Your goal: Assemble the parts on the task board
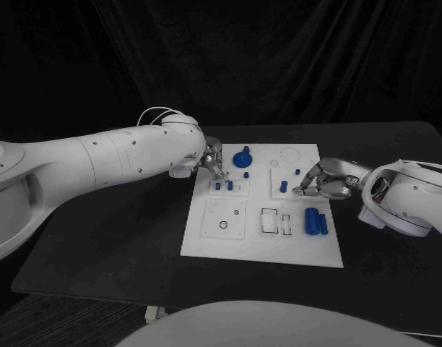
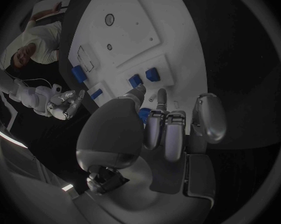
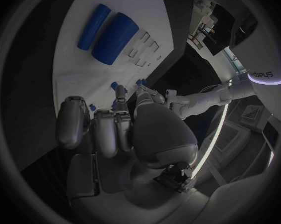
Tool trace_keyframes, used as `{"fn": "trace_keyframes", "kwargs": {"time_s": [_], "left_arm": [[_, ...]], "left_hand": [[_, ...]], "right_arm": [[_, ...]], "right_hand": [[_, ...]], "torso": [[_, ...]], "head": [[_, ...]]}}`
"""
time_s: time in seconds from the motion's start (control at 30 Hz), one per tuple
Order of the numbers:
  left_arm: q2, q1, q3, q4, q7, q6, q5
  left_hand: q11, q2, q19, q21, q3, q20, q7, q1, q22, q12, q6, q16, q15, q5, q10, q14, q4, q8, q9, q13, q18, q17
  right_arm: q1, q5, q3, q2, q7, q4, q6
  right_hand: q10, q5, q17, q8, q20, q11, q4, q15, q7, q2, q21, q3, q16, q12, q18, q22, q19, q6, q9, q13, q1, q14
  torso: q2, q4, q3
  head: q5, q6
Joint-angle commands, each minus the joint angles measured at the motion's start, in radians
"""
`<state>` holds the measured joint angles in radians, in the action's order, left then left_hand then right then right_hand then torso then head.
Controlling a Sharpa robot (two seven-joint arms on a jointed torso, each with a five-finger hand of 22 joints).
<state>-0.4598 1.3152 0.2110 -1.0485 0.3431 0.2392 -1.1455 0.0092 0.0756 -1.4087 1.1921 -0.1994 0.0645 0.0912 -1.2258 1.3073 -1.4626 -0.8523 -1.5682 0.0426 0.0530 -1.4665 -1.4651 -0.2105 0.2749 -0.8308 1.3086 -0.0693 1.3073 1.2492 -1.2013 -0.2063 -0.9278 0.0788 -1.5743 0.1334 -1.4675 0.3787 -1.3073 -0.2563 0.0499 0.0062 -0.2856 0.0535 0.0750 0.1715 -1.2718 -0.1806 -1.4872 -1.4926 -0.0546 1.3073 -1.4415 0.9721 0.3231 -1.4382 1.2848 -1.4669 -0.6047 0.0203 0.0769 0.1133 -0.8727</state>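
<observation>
The white task board (image 1: 263,238) lies mid-table. My left hand (image 1: 213,163) hovers at its far left, thumb and one finger stretched out just short of two short blue pegs (image 1: 222,186) standing in the board; nothing sits between them. In the left wrist view those pegs (image 2: 144,77) stand just beyond the fingertips (image 2: 160,95). A blue round knob (image 1: 244,156) stands beside that hand. My right hand (image 1: 323,182) hangs over the board's right side, near small blue pegs (image 1: 284,186), and holds nothing. Two blue cylinders (image 1: 314,220) lie side by side at the right; the right wrist view shows the cylinders (image 3: 109,31).
The black table (image 1: 107,246) runs all round the board. The near left of the board carries a square plate with a round hole (image 1: 224,220) and, next to it, rectangular slots (image 1: 271,220). The left arm's thick white forearm (image 1: 96,163) crosses the table's left side.
</observation>
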Motion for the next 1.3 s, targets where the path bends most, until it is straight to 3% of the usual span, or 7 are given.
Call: {"fn": "trace_keyframes", "kwargs": {"time_s": [0.03,0.4,0.47,0.53,0.67,1.1,1.3], "left_arm": [[-0.005,0.000,-0.001,-0.003,-0.086,-0.082,0.004],[-0.060,0.013,-0.001,-0.067,-0.129,-0.122,0.004],[-0.075,0.017,-0.001,-0.088,-0.131,-0.128,0.004],[-0.093,0.020,-0.001,-0.112,-0.130,-0.134,0.004],[-0.125,0.024,-0.001,-0.154,-0.120,-0.140,0.004],[-0.200,0.026,0.000,-0.225,-0.171,-0.263,0.004],[-0.229,0.026,0.000,-0.252,-0.159,-0.255,0.005]], "left_hand": [[0.008,-0.002,0.000,-0.002,0.015,0.007,0.003,0.015,0.163,0.002,-0.003,-0.003,-0.005,-0.004,-0.025,-0.106,-0.010,0.006,0.002,0.189,-0.006,0.263],[0.001,-0.028,-0.002,0.005,0.047,0.006,-0.008,0.013,0.165,-0.009,-0.038,-0.003,-0.002,0.005,-0.033,-0.106,-0.049,0.027,0.006,0.196,-0.006,0.263],[-0.005,-0.043,-0.004,0.009,0.047,0.002,-0.016,-0.006,0.166,-0.016,-0.060,-0.003,0.004,0.057,-0.037,-0.106,-0.060,0.029,0.016,0.199,-0.006,0.263],[-0.011,-0.052,-0.007,0.016,0.046,-0.004,-0.022,-0.023,0.167,-0.021,-0.075,-0.003,0.008,0.151,-0.041,-0.106,-0.070,0.028,0.028,0.203,-0.005,0.263],[-0.021,-0.050,-0.009,0.023,0.032,-0.011,-0.034,-0.061,0.168,-0.024,-0.101,-0.003,0.017,0.288,-0.043,-0.106,-0.068,0.033,0.039,0.205,-0.003,0.263],[-0.039,-0.037,-0.037,0.081,0.018,-0.025,-0.054,-0.099,0.183,-0.072,-0.132,-0.003,0.033,0.297,-0.079,-0.106,-0.056,0.069,0.023,0.236,0.007,0.263],[-0.042,-0.031,-0.040,0.088,0.017,-0.028,-0.057,-0.105,0.184,-0.077,-0.140,-0.003,0.035,0.287,-0.083,-0.106,-0.058,0.072,0.024,0.240,0.009,0.263]], "right_arm": [[-0.003,-0.001,0.001,-0.003,0.008,-0.001,-0.008],[-0.003,-0.001,0.001,-0.006,0.008,0.000,-0.009],[-0.003,-0.001,0.001,-0.007,0.008,-0.001,-0.009],[-0.003,-0.001,0.001,-0.008,0.008,0.000,-0.009],[-0.003,-0.001,0.001,-0.010,0.008,-0.001,-0.008],[-0.003,-0.001,0.001,-0.016,0.004,-0.005,0.001],[-0.003,-0.001,0.001,-0.021,0.002,-0.007,0.005]], "right_hand": [[-0.010,0.004,-0.083,0.004,0.000,-0.005,0.003,0.008,0.003,0.013,0.004,-0.002,0.007,0.003,-0.016,0.169,0.010,0.006,-0.002,0.044,0.021,-0.054],[-0.010,0.010,-0.083,0.004,0.000,-0.006,0.007,0.008,0.003,0.012,0.005,0.000,0.007,0.004,-0.016,0.169,0.010,0.005,-0.002,0.044,0.029,-0.054],[-0.010,0.010,-0.083,0.004,0.000,-0.006,0.007,0.008,0.003,0.012,0.005,0.000,0.007,0.004,-0.016,0.169,0.010,0.005,-0.002,0.044,0.029,-0.054],[-0.010,0.010,-0.083,0.004,0.000,-0.006,0.007,0.008,0.003,0.012,0.005,0.000,0.007,0.004,-0.016,0.169,0.010,0.005,-0.002,0.044,0.029,-0.054],[-0.010,0.011,-0.082,0.004,0.000,-0.006,0.008,0.008,0.003,0.011,0.005,0.001,0.007,0.004,-0.016,0.169,0.010,0.005,-0.002,0.044,0.031,-0.054],[-0.010,0.012,-0.082,0.004,0.000,-0.006,0.008,0.008,0.003,0.011,0.005,0.000,0.007,0.004,-0.016,0.169,0.010,0.006,-0.002,0.044,0.032,-0.054],[-0.010,0.012,-0.083,0.004,0.000,-0.006,0.008,0.008,0.003,0.010,0.004,0.000,0.007,0.003,-0.016,0.169,0.010,0.006,-0.002,0.043,0.032,-0.054]], "torso": [[0.000,-0.0002,0.0001],[0.000,-0.0006,0.0008],[0.000,-0.0006,0.0008],[0.000,-0.0006,0.0008],[0.000,-0.0003,0.0009],[0.000,-0.0005,0.0008],[0.000,-0.0006,0.0008]], "head": [[-0.003,0.000],[-0.006,0.000],[-0.006,0.000],[-0.007,0.000],[-0.005,0.000],[-0.009,0.000],[-0.010,0.000]]}}
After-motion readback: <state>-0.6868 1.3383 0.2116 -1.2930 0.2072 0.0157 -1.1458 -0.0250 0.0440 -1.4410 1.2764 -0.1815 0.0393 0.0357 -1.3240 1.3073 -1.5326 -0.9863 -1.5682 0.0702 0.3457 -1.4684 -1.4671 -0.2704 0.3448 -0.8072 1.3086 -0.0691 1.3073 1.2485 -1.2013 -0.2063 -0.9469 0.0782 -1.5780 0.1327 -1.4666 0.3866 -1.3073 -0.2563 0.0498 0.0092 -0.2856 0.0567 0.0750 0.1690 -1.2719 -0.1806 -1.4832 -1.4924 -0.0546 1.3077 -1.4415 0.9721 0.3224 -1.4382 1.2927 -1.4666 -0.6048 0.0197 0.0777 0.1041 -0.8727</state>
